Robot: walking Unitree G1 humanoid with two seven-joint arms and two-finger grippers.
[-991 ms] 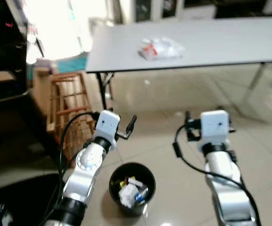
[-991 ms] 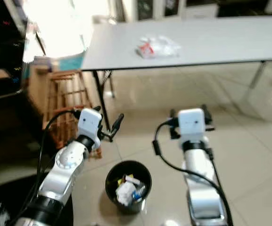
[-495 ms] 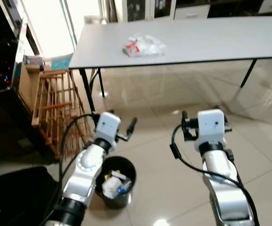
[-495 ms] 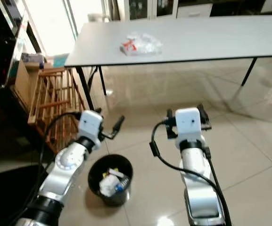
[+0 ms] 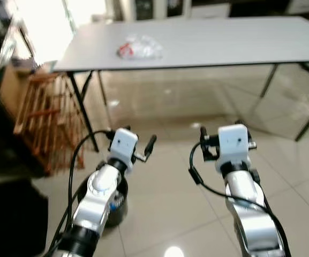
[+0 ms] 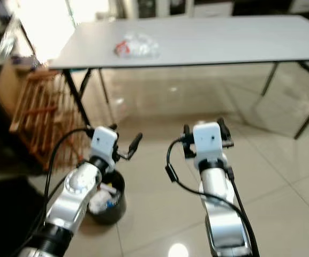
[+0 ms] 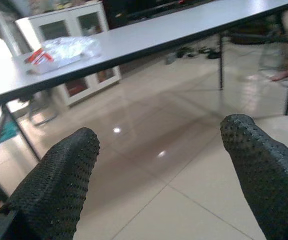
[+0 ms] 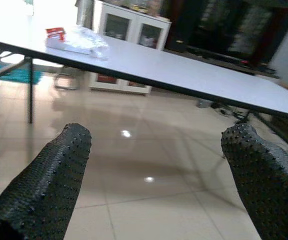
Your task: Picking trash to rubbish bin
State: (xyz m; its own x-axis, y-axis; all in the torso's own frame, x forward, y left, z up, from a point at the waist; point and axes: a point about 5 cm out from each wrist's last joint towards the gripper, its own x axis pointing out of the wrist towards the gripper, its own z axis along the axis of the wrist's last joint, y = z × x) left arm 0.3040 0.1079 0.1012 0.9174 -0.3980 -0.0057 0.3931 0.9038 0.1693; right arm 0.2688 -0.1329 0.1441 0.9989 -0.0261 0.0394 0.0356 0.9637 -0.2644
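Backing away from worktop (image 5: pixel 208 40); both pincers, left (image 7: pixel 153 175) and right (image 8: pixel 156 175), spread apart, empty. Best to close in squarely on wrapper (image 5: pixel 139 48), bin (image 6: pixel 107 203) beside.

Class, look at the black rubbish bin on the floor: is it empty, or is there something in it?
Not empty. The rubbish bin stands upright beside the left arm, and white crumpled trash shows inside its rim.

Ahead of me runs a long grey table (image 5: pixel 213 40) on thin black legs, over a glossy tiled floor (image 5: pixel 170 209) catching bright reflections. Off to my left, a wooden slatted rack (image 5: pixel 39 120) leans beside the table's end. Behind the table stands a white glass-door cabinet (image 7: pixel 79 30).
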